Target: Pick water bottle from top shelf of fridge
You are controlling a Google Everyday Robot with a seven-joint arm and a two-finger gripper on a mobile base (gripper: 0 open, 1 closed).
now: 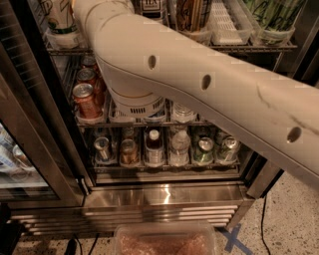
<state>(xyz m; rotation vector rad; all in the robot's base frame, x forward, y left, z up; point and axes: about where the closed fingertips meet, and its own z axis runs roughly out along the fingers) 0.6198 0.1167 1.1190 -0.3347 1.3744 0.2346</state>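
Note:
My arm (199,84) fills most of the camera view, running from the lower right up and left into the fridge (159,199), and leaves the picture at the top left. The gripper is out of view beyond the top edge. The top shelf (249,47) is the highest wire rack, with clear lane trays. On it stand a white and green container (62,22), a dark can (149,5), a brown can (192,15), an empty tray (224,22) and a green-patterned container (271,17). The water bottle is on the bottom rack.
Red cans (85,99) stand on the middle rack at left. The bottom rack holds short cans (204,149), a dark-drink bottle with white cap (153,147) and a small clear bottle (179,147). The glass door (30,149) stands open at left. A pinkish bin (164,241) is below.

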